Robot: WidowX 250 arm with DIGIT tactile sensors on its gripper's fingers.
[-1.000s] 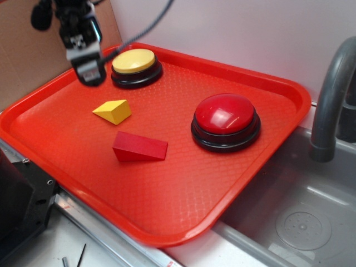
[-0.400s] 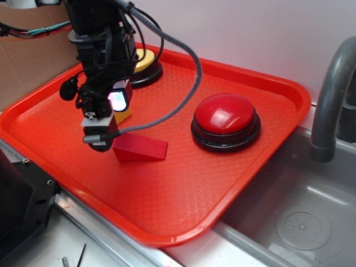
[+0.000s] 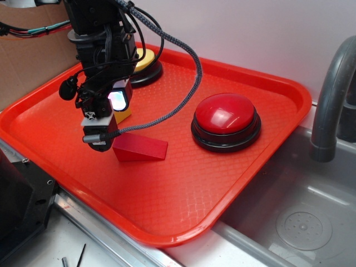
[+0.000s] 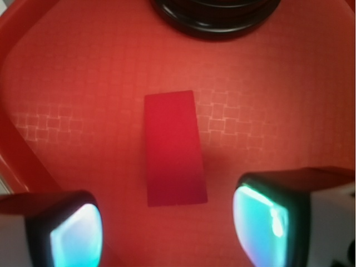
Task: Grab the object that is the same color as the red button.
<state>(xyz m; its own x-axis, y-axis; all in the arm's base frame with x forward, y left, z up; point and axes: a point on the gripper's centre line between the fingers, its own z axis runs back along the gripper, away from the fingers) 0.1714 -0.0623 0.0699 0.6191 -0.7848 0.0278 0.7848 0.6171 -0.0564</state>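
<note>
The object, a red wedge block (image 3: 140,148), lies on the red tray (image 3: 183,189), left of the red button (image 3: 225,114). My gripper (image 3: 108,119) hangs open just above the block's left end, with nothing between its fingers. In the wrist view the block (image 4: 174,147) lies lengthwise ahead of the gap between my fingertips (image 4: 75,236), centred between them; my gripper (image 4: 167,233) is clear of it. The black base of the red button (image 4: 214,16) shows at the top edge.
A yellow button (image 3: 147,60) at the tray's back and a yellow wedge (image 3: 123,115) are partly hidden behind my arm. A grey sink (image 3: 300,217) and faucet (image 3: 328,100) lie right of the tray. Cardboard (image 3: 28,61) stands behind on the left.
My gripper has moved straight down to the red block's left end. Over the last half second it has held nearly still.
</note>
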